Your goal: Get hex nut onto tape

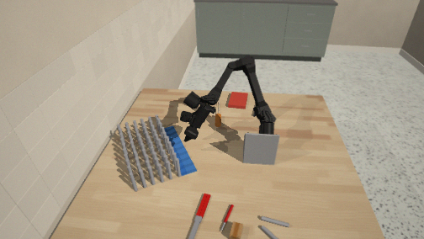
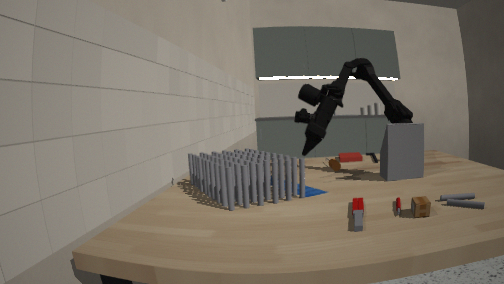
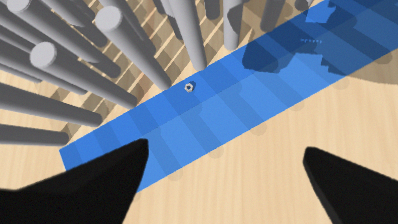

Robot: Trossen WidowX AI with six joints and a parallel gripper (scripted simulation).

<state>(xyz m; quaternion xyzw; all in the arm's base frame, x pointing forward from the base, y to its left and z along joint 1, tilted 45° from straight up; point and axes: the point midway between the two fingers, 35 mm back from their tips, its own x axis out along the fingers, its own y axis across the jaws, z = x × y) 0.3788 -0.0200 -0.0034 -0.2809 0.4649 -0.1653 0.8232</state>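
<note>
Hand (image 3: 225, 185) spread wide, nothing between the fingers, poised above the blue tape strip (image 3: 240, 110). Hex nut (image 3: 189, 87) lying at the strip's spacer-side edge, just beside the nearest standing spacers (image 3: 192, 35) (whether wholly on the tape: cannot tell). Hook pick (image 1: 218, 119) on the tabletop (image 1: 294, 185), well apart from the strip, toward the red block (image 1: 238, 100).

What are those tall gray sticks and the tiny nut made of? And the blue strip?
The spacers look like matte gray metal or plastic: plain, even gray with no shine. The hex nut looks like pale metal, though it is too small to be sure. The blue strip lies flat like smooth tape.
</note>
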